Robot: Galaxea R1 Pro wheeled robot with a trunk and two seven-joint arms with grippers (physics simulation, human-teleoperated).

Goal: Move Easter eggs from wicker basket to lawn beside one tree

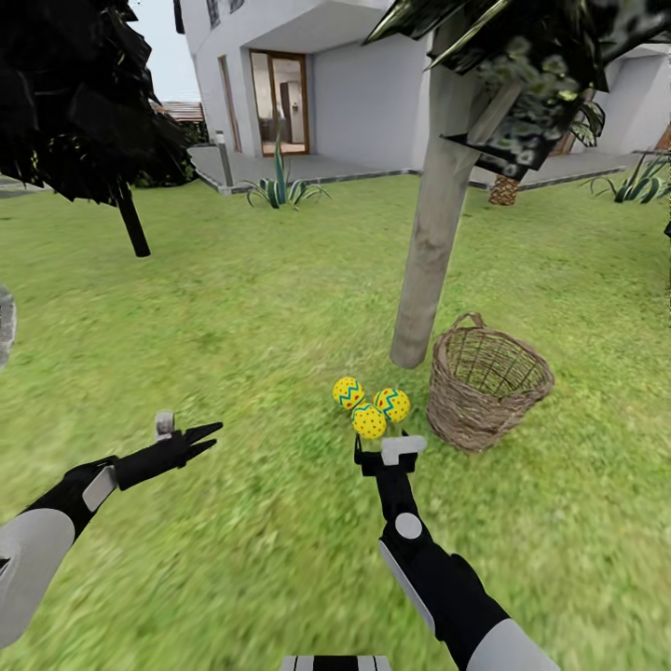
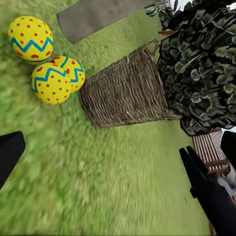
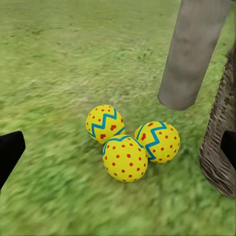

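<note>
Yellow Easter eggs (image 3: 130, 142), blue zigzags, red dots

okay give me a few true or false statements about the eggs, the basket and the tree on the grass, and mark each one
1. All three Easter eggs lie on the lawn. True.
2. The wicker basket still holds one egg. False: no egg shows inside it.
3. The eggs sit close to the pale trunk of the tree. True.
4. The right gripper is shut on an egg. False: it is open, just short of the eggs.
5. The basket lies tipped flat on its side. False: it stands, mouth up.
</note>
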